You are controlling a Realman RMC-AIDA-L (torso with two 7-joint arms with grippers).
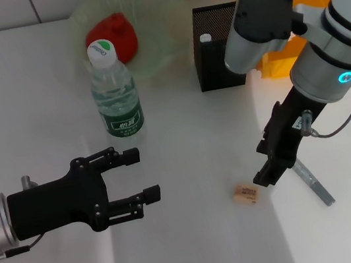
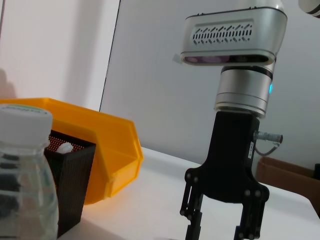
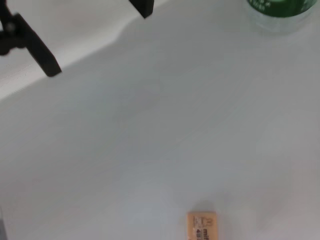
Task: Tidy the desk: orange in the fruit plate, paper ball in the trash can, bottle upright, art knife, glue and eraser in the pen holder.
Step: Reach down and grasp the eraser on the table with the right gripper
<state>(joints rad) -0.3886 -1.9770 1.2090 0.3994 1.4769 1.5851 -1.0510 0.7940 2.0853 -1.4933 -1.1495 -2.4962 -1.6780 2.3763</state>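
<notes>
Eraser (image 1: 245, 194): you see it flat on the counter (image 1: 200, 247), just left of the right gripper (image 1: 267, 174), not touching the fingers.
Right fingers: spread apart in the left wrist view, holding nothing.
Art knife (image 1: 313, 181): on the counter just right of those fingers.
Left gripper (image 1: 134, 175): fingers apart, empty, near the upright bottle (image 1: 114, 91).
Pen holder (image 1: 215, 45): behind the right arm.
</notes>
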